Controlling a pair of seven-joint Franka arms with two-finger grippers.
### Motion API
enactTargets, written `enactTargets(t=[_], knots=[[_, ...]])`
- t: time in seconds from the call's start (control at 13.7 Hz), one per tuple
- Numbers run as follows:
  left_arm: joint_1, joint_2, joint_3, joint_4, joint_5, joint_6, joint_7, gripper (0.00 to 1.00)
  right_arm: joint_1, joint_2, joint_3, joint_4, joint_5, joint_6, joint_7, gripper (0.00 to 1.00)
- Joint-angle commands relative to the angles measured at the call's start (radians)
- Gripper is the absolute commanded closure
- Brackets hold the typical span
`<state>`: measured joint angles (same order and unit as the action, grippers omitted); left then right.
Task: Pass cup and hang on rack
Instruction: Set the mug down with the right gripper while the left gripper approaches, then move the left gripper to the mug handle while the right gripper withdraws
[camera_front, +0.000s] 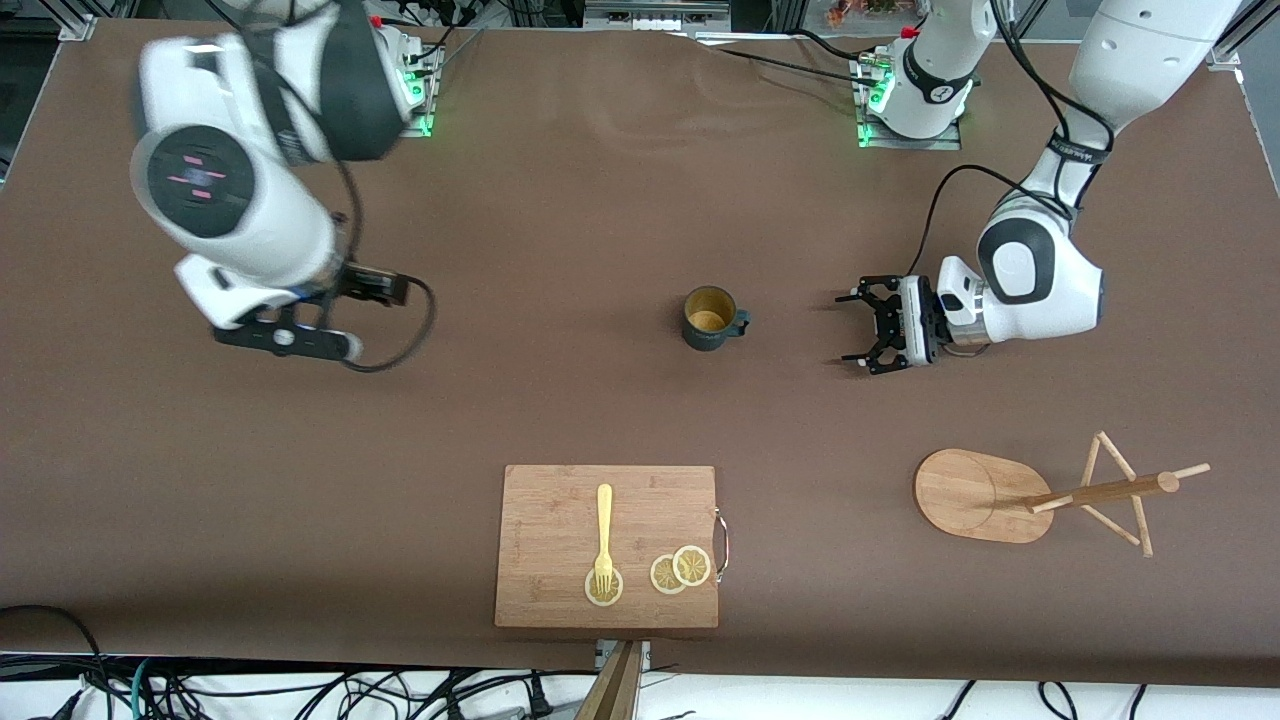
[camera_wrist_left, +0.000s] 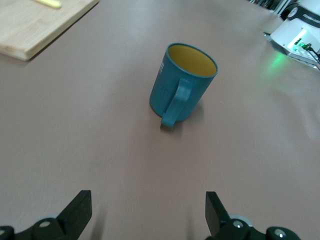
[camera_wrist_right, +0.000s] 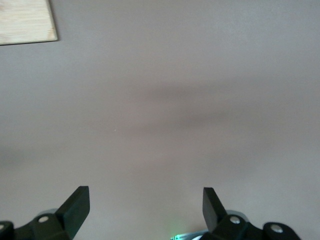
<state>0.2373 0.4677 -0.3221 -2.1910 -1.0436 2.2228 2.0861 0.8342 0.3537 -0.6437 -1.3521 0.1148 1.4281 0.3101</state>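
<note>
The cup (camera_front: 711, 318) stands upright straight ahead of the left gripper (camera_front: 862, 325), handle toward its spread fingers (camera_wrist_left: 77, 210); the right gripper (camera_front: 285, 340) is moving, fingers spread.

A dark teal cup (camera_wrist_left: 183, 88) stands upright on the brown table (camera_wrist_left: 90, 130), its handle turned toward the left gripper (camera_wrist_left: 148, 210), whose fingers are spread wide with nothing between them. A wooden cutting board (camera_wrist_left: 35, 25) corner lies well apart from the cup.
</note>
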Motion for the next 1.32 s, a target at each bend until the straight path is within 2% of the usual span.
enactTargets(t=[0.0, 0.07, 0.22, 0.59, 0.66, 0.73, 0.8, 0.95, 1.1, 1.17, 1.24], knots=[[0.066, 0.1, -0.07, 0.057, -0.094, -0.026, 0.167, 0.0, -0.004, -0.058, -0.007, -0.025, 0.029, -0.023, -0.057, 0.0], [0.088, 0.117, -0.095, 0.069, -0.098, -0.032, 0.173, 0.0, -0.006, -0.058, -0.013, -0.027, 0.019, -0.034, -0.087, 0.0], [0.094, 0.141, -0.121, 0.095, -0.099, -0.035, 0.201, 0.0, -0.027, -0.055, -0.074, -0.029, 0.029, -0.093, -0.171, 0.0], [0.117, 0.248, -0.136, 0.152, -0.145, -0.106, 0.331, 0.0, -0.11, -0.062, -0.073, -0.053, 0.028, -0.152, -0.368, 0.0], [0.125, 0.261, -0.152, 0.152, -0.168, -0.106, 0.365, 0.0, -0.131, -0.08, -0.048, -0.082, 0.025, -0.153, -0.371, 0.0], [0.126, 0.264, -0.167, 0.152, -0.185, -0.106, 0.382, 0.0, -0.206, -0.123, 0.037, -0.119, 0.014, -0.146, -0.371, 0.0], [0.128, 0.262, -0.187, 0.151, -0.199, -0.106, 0.381, 0.0, -0.321, -0.165, 0.161, -0.168, 0.008, -0.132, -0.371, 0.0], [0.126, 0.262, -0.198, 0.146, -0.223, -0.111, 0.382, 0.0, -0.517, -0.235, 0.38, -0.25, -0.074, -0.071, -0.37, 0.0], [0.12, 0.267, -0.198, 0.142, -0.223, -0.111, 0.384, 0.0, -0.709, -0.306, 0.565, -0.344, -0.092, 0.027, -0.37, 0.0], [0.117, 0.272, -0.198, 0.14, -0.223, -0.111, 0.387, 0.0, -0.812, -0.352, 0.637, -0.411, -0.09, 0.107, -0.37, 0.0], [0.117, 0.276, -0.198, 0.137, -0.223, -0.111, 0.387, 0.0, -0.854, -0.383, 0.659, -0.456, -0.09, 0.173, -0.371, 0.0]])
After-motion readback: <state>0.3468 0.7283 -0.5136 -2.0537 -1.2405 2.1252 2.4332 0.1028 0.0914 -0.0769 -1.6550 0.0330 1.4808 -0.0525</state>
